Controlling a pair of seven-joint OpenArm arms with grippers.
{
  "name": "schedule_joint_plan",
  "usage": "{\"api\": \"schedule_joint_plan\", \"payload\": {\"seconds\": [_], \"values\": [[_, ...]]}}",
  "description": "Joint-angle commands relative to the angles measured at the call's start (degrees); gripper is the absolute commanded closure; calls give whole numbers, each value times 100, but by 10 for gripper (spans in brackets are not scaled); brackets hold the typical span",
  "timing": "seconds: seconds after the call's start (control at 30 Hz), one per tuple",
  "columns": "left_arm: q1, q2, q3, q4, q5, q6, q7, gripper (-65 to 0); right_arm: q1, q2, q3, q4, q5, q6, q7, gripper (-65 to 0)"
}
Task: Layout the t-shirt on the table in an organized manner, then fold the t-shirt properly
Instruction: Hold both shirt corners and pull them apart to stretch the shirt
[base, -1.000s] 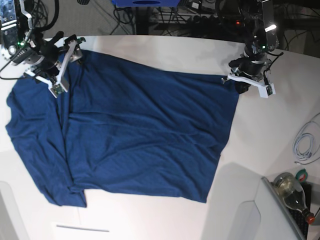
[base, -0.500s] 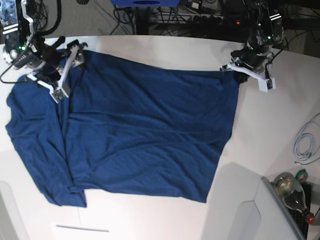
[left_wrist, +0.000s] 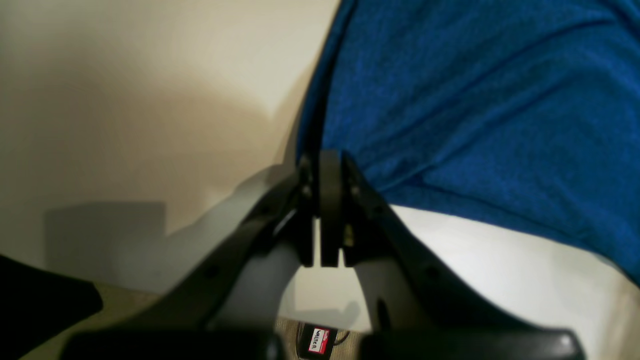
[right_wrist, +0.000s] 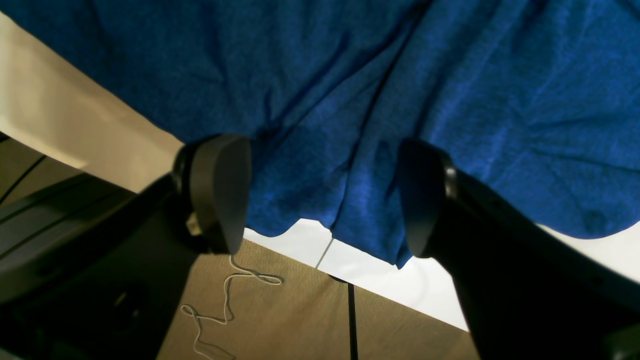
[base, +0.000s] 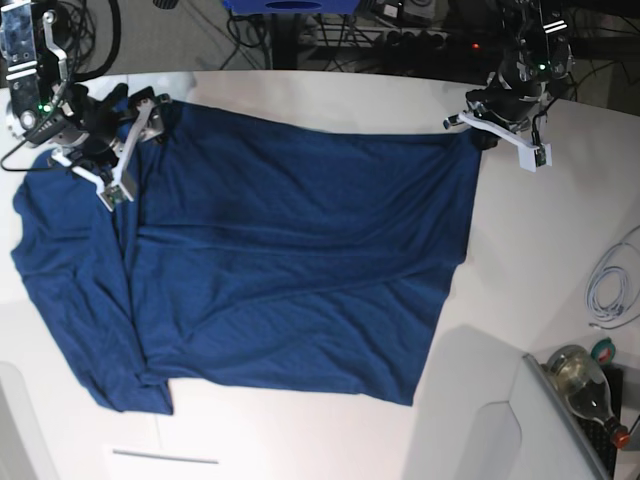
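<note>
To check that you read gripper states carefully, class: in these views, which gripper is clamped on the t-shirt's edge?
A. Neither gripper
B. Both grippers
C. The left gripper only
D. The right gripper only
C: the left gripper has its jaws pressed together on a corner of the t-shirt, while the right gripper stands wide open with the cloth lying loose between its fingers.

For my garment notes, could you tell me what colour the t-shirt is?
The t-shirt is plain dark navy blue, unprinted; the base view shows it best.
</note>
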Motion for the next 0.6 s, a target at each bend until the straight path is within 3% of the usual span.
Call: {"api": "schedule_joint_plan", "payload": {"seconds": [0.0,0.2,0.47,0.57], "values": [[13,-53,-19,119,-30,-38,-89,0,23,48,34,87,25,-28,81,-426],[92,-202,25,119,-30,604,-89,0,14,48,25,87,25,-28,81,-426],[162,-202,-10,111,-30,613,-89,0,23,48,8,87,25,-28,72,-426],[189,-194,-10,128,-30,613,-89,-110,32,48,-1,87,25,-28,54,-426]]}}
